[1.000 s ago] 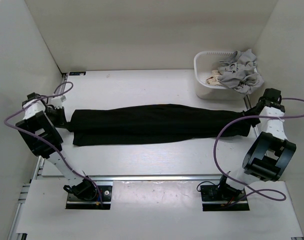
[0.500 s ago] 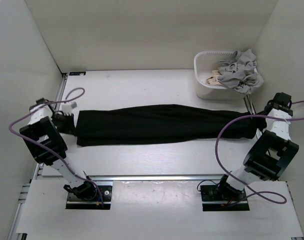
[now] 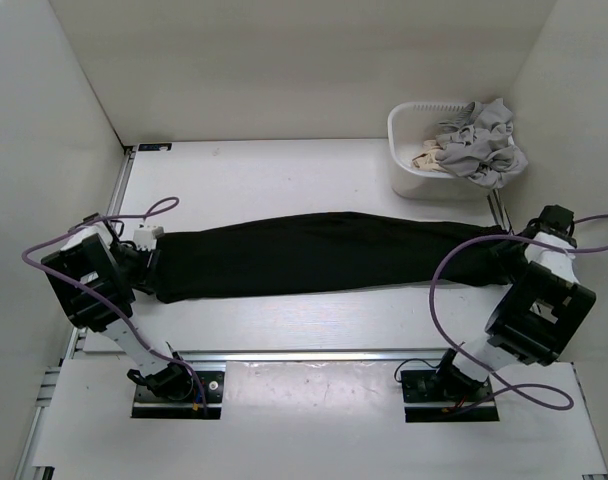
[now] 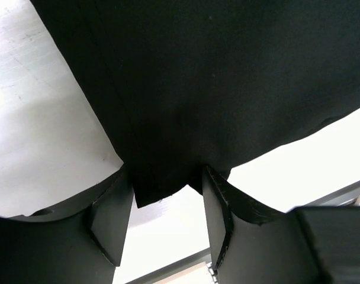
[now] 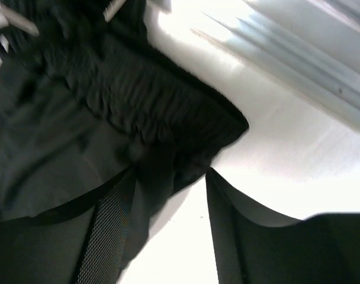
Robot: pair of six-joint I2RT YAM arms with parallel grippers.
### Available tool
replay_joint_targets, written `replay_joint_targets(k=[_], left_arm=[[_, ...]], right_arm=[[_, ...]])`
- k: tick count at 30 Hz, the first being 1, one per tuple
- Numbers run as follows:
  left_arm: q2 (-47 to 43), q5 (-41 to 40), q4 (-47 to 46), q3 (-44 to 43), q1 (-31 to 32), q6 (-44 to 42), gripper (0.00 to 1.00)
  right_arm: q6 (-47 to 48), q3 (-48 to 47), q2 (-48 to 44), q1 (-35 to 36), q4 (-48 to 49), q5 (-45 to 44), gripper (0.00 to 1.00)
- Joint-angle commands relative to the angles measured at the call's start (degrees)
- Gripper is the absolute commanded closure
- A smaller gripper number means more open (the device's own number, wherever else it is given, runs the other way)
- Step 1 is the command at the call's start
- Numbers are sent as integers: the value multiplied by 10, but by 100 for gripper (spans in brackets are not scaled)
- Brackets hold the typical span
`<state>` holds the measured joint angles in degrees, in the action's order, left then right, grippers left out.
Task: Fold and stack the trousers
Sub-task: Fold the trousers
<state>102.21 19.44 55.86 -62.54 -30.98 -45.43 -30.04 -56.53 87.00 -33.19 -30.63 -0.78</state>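
Note:
The black trousers (image 3: 324,255) lie stretched left to right across the table in one long folded strip. My left gripper (image 3: 149,262) is at their left end, jaws open; in the left wrist view a fabric corner (image 4: 162,189) droops between the parted fingers (image 4: 112,219) of the gripper (image 4: 167,177), and white table shows below it. At the right end is my right gripper (image 3: 504,255), also open. The right wrist view shows the gathered waistband (image 5: 144,100) just ahead of that gripper (image 5: 168,177), with a fold against the mesh-padded left finger (image 5: 106,231).
A white basket (image 3: 414,180) stands at the back right, with light grey garments (image 3: 479,140) spilling over its rim and a beige cloth (image 3: 427,155) inside. White walls close in the table on three sides. A metal rail (image 3: 304,355) runs along the near edge.
Both grippers were shut on the trouser ends and now stand open. Both arms have come slightly nearer the front, and the trousers lie a little lower on the table.

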Motion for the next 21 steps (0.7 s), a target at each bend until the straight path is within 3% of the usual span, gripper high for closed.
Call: replay_joint_targets(k=[1,2,3,4,5,13,19,20,21], left_arm=[[-16,-34,-27,4,-2,-22,39],[-16,-34,-20,-8,-2,-22,39],[-16,-34,-12,-16,-2,-22,39],[-21,-34,-7,-26,-2,-17,39],[-21,-28,0,-45,-2,-17,38],[-16,-20,36,-81,-2,-5,37],[-16,-33,41,-76,-2,6,37],[-16,-39,41,-76,-2,6,37],[-16,-45,41,-76,-2,6,37]], right_arm=[[9,15,-32,26,-16,-44,43],[9,21,-32,36,-16,-57,42],[9,21,-38,48,-21,-79,25],[9,30,-38,70,-22,-111,23],[9,35,-38,76,-1,-112,9],[0,-35,99,96,-6,-131,8],[-19,-73,164,110,-16,-150,24],[-19,-73,175,110,-16,-143,30],[-19,-73,180,110,-16,-143,51]])
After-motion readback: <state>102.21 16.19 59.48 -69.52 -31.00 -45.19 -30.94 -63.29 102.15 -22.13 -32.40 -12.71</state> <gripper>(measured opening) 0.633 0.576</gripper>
